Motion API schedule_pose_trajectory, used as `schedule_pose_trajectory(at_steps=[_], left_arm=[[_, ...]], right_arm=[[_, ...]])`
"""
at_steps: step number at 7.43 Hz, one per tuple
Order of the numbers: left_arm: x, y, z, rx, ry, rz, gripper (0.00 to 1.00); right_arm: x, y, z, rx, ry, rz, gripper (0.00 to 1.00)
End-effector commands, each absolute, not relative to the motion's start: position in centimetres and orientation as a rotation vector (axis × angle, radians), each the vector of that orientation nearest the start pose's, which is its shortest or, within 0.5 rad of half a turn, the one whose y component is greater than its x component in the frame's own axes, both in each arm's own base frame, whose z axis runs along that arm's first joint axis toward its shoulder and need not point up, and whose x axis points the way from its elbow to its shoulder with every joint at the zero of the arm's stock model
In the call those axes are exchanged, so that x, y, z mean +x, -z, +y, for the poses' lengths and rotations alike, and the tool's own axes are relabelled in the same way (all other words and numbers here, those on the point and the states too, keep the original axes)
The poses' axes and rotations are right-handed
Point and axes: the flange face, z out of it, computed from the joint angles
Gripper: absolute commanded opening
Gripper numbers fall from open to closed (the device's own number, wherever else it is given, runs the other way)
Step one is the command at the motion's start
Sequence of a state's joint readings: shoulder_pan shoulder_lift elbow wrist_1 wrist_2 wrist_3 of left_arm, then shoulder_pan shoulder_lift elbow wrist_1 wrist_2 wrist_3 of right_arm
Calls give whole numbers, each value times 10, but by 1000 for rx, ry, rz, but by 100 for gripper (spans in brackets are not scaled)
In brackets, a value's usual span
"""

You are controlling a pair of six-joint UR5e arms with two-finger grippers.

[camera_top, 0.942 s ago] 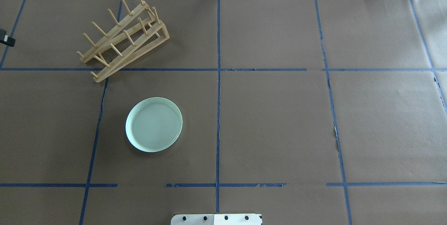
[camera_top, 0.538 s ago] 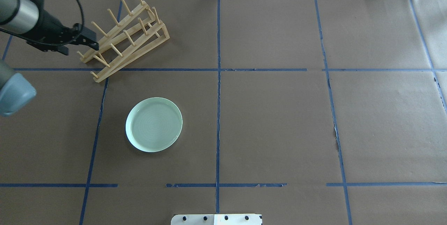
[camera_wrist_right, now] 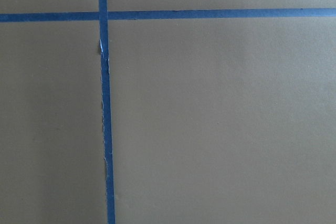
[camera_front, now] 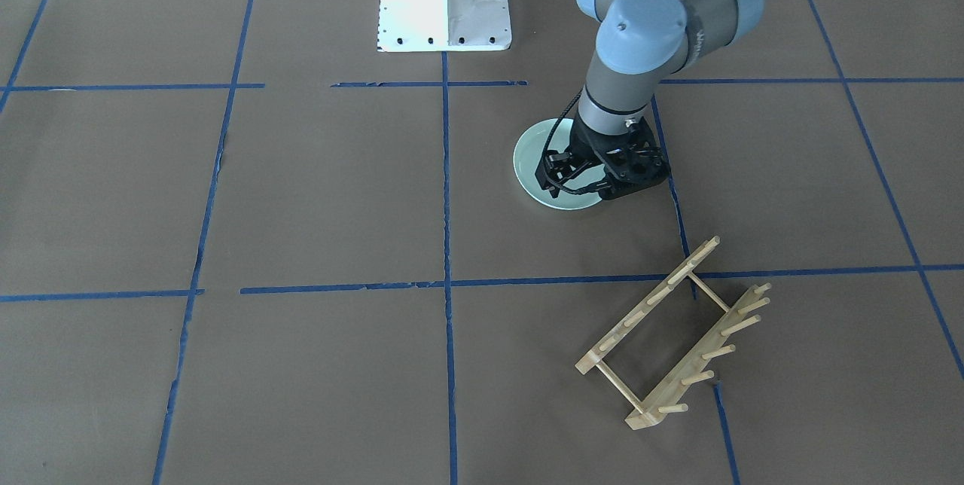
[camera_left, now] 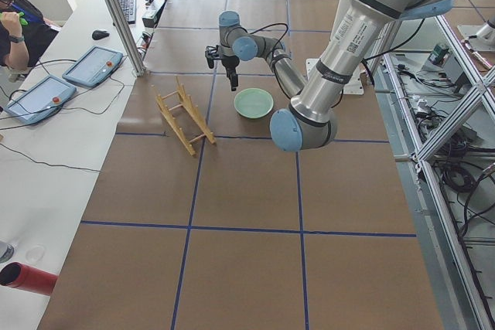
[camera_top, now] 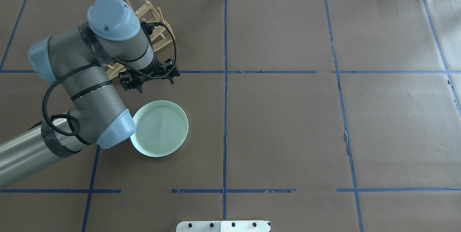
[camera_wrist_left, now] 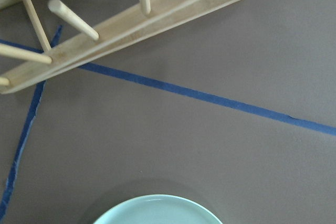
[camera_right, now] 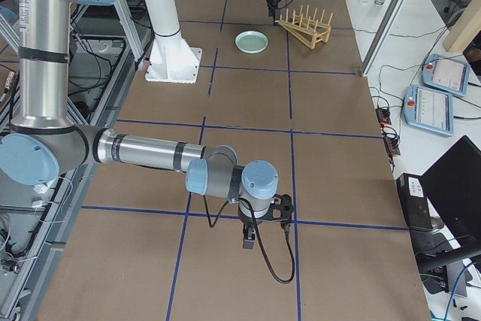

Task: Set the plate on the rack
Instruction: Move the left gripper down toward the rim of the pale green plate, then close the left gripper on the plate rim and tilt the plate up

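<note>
The round pale mint-green plate (camera_top: 161, 129) is lying flat on the brown paper-covered surface (camera_top: 288, 124), which is marked with blue tape lines (camera_top: 225, 116). The small light wooden dish rack (camera_front: 670, 342) is standing on the same surface, farther from the robot than the plate and apart from it; one tape line is running between the two. The plate is not touching the rack.

The left gripper (camera_top: 149, 78) is hanging above the surface, pointing down, over the strip between the plate and the near rail of the rack. It is holding nothing that I can see. The jaws of this gripper are apart.

The right gripper (camera_right: 252, 237) is hovering far away, above a crossing of tape lines near the other end of the surface. Its jaws are standing wide apart.
</note>
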State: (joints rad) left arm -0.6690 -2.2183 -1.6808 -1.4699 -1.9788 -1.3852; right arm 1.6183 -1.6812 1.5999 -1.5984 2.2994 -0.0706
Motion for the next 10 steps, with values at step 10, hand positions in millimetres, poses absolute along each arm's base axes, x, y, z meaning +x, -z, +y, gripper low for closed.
schedule_pose_trajectory(at_steps=[10], left_arm=[[584,-248,-453,-117,289,626,68]], right_arm=[[87,-701,-432,-61,-16,-733,100]])
